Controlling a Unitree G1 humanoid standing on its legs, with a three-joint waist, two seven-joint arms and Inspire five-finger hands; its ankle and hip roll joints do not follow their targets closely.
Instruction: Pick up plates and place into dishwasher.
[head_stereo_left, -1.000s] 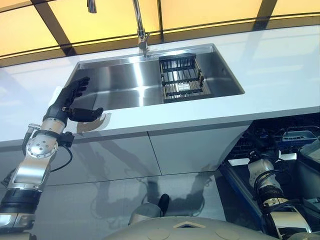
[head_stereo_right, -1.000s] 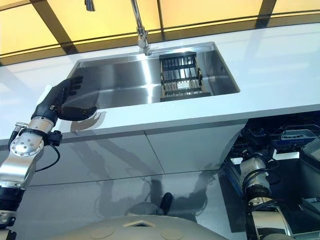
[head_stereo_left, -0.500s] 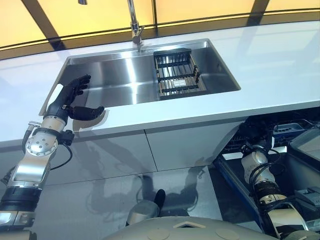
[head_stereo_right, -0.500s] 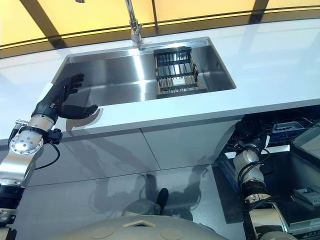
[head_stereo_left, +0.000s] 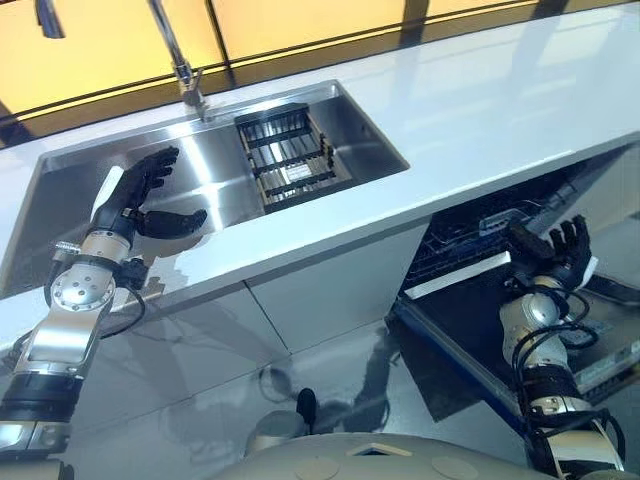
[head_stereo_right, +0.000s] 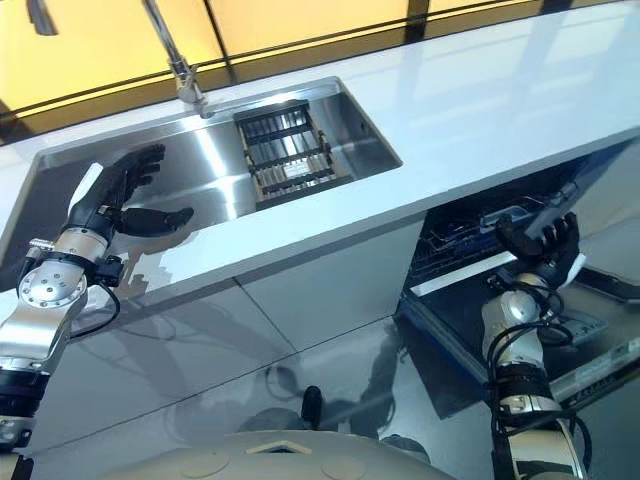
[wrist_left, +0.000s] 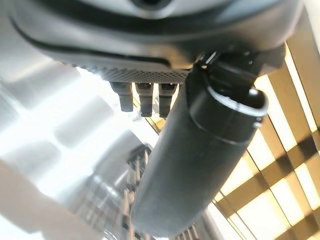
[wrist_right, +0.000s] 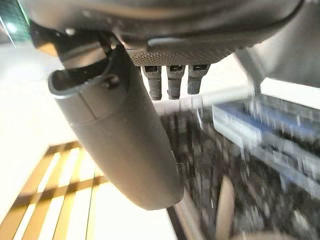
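Note:
My left hand (head_stereo_left: 138, 198) hovers open over the front left part of the steel sink (head_stereo_left: 60, 160), fingers straight and thumb spread, with nothing in it. My right hand (head_stereo_left: 553, 250) is raised with its fingers spread open, holding nothing, just over the open dishwasher (head_stereo_left: 470, 232), whose door (head_stereo_left: 460, 335) folds down under it. In the right wrist view the dark wire rack (wrist_right: 270, 150) lies past the fingers (wrist_right: 172, 80), with a pale rounded edge (wrist_right: 225, 205) like a plate's standing in it.
A black dish rack (head_stereo_left: 290, 155) sits in the sink's right half, below the tall faucet (head_stereo_left: 180, 62). The white counter (head_stereo_left: 480, 110) runs right over the dishwasher. Grey cabinet fronts (head_stereo_left: 330, 290) close the space below the sink.
The camera has swung right, shifting the whole picture. My right hand has risen beside the dishwasher with its fingers still spread. The left hand holds the same open pose.

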